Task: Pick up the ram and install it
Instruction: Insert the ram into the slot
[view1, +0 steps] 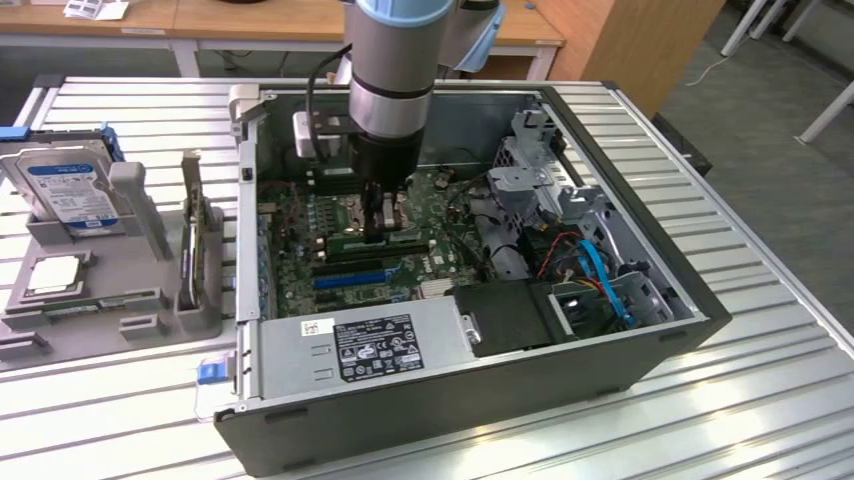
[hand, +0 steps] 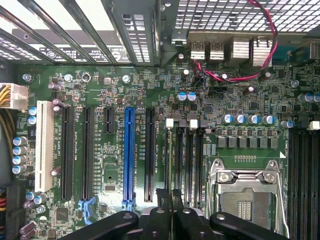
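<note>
Open PC case (view1: 534, 400) is lying on its side on the slatted metal tabletop (view1: 747, 400), with the power supply (view1: 360, 345) sitting along its near wall and blue cables (view1: 607, 285) looping beside it. On the exterior view's left, a grey fixture (view1: 134, 250) is holding a blue-labelled hard drive (view1: 67, 190) upright and a square processor chip (view1: 54, 275) flat. Empty CPU socket (hand: 247, 195) is sitting well apart from the blue slot (hand: 130, 155).

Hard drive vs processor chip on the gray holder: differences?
The hard drive stands on edge, blue label showing; the processor chip lies flat, plain silver. The hard drive is larger and rectangular; the processor chip small and square. Both sit in the gray holder.
</note>
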